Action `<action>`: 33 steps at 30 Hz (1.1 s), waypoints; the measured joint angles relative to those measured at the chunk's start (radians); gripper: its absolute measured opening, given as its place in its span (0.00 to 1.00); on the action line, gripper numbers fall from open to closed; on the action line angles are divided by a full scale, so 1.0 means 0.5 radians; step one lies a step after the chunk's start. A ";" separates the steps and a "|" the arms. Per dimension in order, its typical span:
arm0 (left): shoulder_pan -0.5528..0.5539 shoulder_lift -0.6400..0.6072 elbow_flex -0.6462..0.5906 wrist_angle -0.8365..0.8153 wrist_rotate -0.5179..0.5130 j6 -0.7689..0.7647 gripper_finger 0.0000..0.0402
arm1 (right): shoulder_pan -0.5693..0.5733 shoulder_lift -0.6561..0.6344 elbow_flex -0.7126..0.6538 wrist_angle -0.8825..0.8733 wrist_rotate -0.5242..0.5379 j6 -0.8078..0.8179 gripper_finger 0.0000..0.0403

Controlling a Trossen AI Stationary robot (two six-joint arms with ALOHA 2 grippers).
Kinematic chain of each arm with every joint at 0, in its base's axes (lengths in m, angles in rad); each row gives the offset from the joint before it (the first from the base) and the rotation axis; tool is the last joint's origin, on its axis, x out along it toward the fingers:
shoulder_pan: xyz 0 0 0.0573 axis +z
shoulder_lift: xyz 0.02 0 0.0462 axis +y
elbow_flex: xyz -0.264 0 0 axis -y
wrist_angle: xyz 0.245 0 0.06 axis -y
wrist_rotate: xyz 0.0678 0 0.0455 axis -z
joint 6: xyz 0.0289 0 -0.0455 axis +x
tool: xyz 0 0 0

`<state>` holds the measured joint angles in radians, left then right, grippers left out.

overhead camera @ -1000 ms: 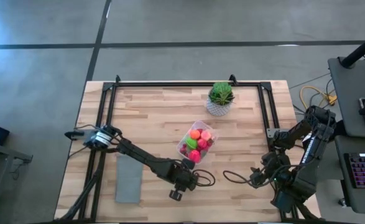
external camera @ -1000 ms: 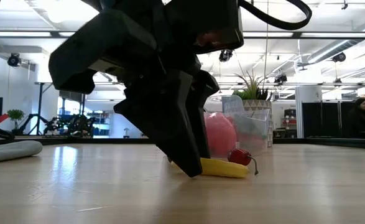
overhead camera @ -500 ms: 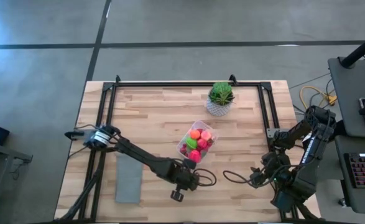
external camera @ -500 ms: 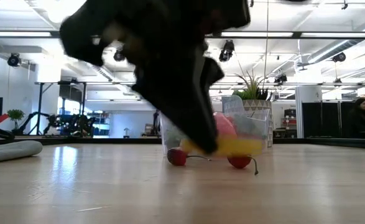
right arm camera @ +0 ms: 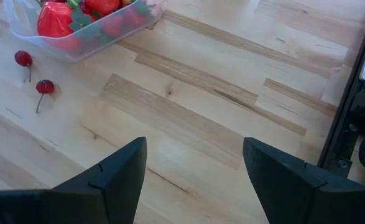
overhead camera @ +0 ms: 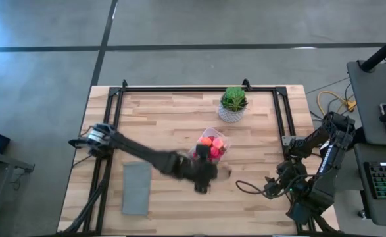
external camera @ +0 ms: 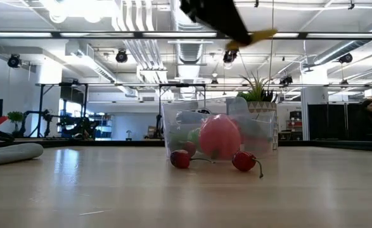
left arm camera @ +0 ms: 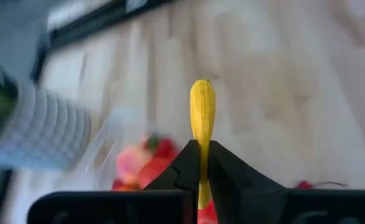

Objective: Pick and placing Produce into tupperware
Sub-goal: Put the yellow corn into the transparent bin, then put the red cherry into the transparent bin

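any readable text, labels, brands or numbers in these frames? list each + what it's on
None readable in any view.
Clear plastic rectangular tub: no label or print shows.
Yellow banana-shaped toy held in the shut left gripper: plain, no marking.
White ribbed plant pot: no text visible.
Flat grey rectangle: blank.
Keyboard on the side desk: key legends too small to read.

Tupperware (overhead camera: pixel 211 146) part hidden under left gripper (overhead camera: pixel 204 172)
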<state>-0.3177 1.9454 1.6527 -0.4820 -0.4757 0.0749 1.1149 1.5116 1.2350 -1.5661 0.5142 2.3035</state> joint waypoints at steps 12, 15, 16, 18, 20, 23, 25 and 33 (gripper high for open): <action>0.482 0.017 -0.081 -0.269 0.516 -0.507 0.19 | -0.001 -0.001 0.000 0.006 -0.049 0.014 0.64; 0.484 0.012 -0.081 -0.199 0.516 -0.510 0.32 | -0.004 -0.001 0.000 0.006 -0.049 0.016 0.64; 0.482 0.009 -0.081 -0.199 0.520 -0.511 0.36 | -0.013 -0.001 0.000 0.006 -0.048 0.017 0.64; 0.468 0.004 -0.081 -0.211 0.521 -0.511 0.44 | -0.037 -0.001 0.000 0.016 -0.048 0.008 0.64; 0.443 -0.022 -0.081 -0.282 0.524 -0.523 0.50 | -0.069 -0.001 0.000 0.018 -0.049 -0.053 0.64; 0.380 -0.079 -0.081 -0.433 0.539 -0.710 0.55 | -0.123 -0.002 -0.012 0.000 -0.093 -0.169 0.64; 0.326 -0.116 -0.081 -0.545 0.567 -0.849 0.57 | -0.151 -0.002 -0.022 -0.010 -0.099 -0.208 0.64; -0.061 -0.232 -0.147 -0.555 0.576 -0.973 0.57 | -0.249 -0.007 -0.039 0.067 -0.027 -0.448 0.64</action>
<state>-0.3485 1.8294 1.5791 -0.7593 -0.1875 -0.4118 0.9904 1.5082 1.2154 -1.5324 0.5007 2.0795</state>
